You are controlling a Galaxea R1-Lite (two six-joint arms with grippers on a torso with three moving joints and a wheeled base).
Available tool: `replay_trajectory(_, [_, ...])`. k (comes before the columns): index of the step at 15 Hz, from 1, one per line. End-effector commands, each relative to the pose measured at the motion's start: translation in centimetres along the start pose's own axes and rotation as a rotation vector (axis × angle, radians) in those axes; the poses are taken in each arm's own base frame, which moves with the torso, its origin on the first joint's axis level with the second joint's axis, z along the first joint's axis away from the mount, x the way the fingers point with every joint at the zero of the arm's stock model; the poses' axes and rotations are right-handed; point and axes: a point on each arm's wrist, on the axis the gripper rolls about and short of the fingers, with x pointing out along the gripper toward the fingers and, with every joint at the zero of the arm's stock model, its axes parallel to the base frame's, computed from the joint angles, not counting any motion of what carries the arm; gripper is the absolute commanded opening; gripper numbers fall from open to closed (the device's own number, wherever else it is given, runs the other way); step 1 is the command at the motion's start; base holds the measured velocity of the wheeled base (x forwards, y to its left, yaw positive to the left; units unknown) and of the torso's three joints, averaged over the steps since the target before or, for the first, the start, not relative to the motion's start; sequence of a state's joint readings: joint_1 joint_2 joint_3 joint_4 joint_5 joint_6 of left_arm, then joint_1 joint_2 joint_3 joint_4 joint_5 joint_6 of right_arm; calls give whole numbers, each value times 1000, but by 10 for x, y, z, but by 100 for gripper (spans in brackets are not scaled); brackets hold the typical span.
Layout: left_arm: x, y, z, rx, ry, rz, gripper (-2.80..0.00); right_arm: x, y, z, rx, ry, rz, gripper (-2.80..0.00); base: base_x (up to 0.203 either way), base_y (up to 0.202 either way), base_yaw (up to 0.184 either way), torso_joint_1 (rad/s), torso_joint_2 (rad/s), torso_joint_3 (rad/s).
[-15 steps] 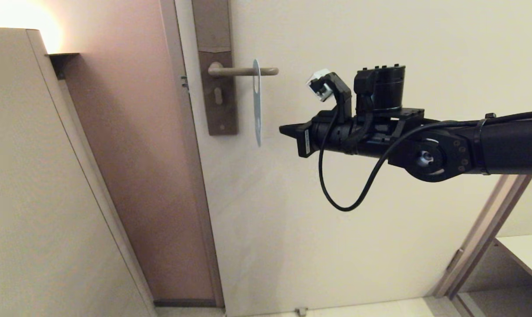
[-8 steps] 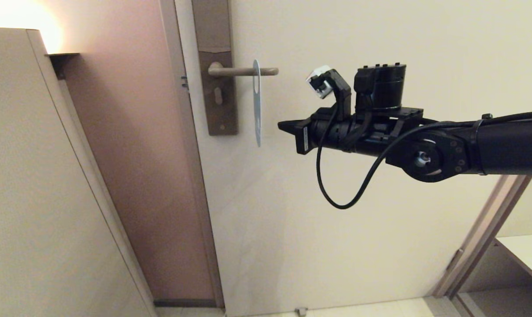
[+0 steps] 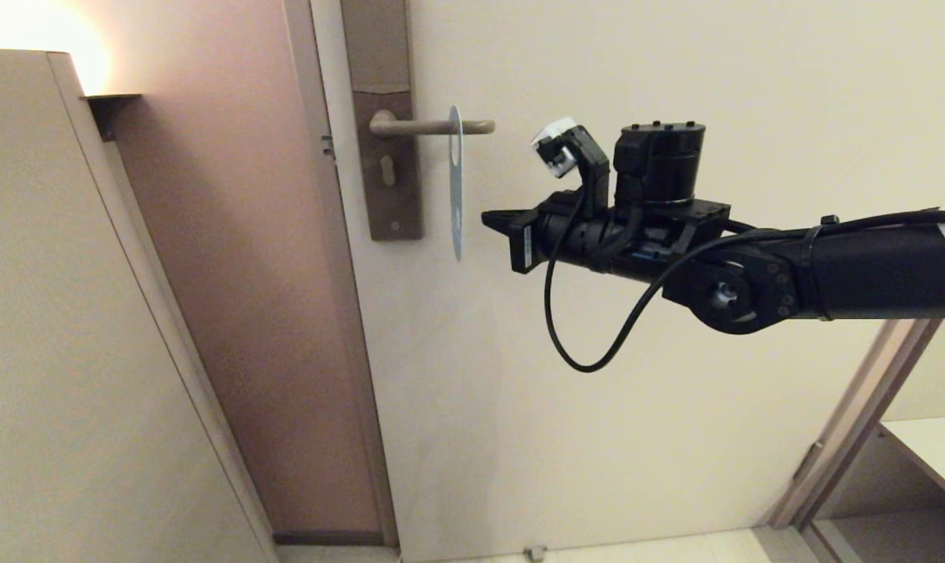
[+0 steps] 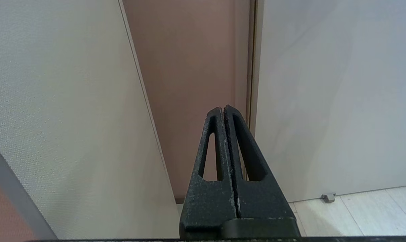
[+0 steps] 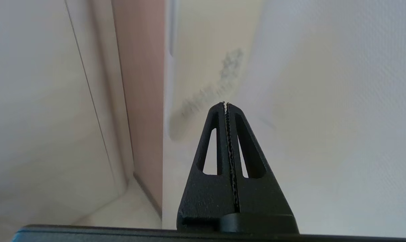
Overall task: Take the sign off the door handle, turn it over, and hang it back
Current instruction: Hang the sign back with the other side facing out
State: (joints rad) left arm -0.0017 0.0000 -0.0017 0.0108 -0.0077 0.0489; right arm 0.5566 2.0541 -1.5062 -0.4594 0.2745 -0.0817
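Sign (image 3: 457, 188) hangs edge-on from handle (image 3: 433, 126). Your right tool (image 3: 490, 220), fingers together, sits just beside its lower end, apart. Left tool (image 4: 225, 109): together, parked low.

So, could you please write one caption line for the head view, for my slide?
Right hand, shut, reaches toward the sign hanging edge-on from the door handle, not touching it.
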Motion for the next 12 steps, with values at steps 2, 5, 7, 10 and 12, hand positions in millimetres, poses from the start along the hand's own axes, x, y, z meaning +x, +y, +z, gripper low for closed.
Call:
replay_trajectory(2, [0, 0, 0, 0, 2, 0, -280, 10, 8, -5, -7, -14, 22, -280, 0, 0, 0, 0, 0, 0])
replay_trajectory(5, [0, 0, 0, 0, 2, 0, -280, 19, 22, -1, -16, -38, 58, -280, 0, 0, 0, 0, 0, 0])
replay_trajectory(7, [0, 0, 0, 0, 2, 0, -280, 27, 33, 1, -27, -76, 82, -280, 0, 0, 0, 0, 0, 0])
replay_trajectory(10, [0, 0, 0, 0, 2, 0, -280, 38, 50, 2, -39, -134, 91, -280, 0, 0, 0, 0, 0, 0])
replay_trajectory(12, [0, 0, 0, 0, 2, 0, -280, 46, 55, 2, -46, -167, 86, -280, 0, 0, 0, 0, 0, 0])
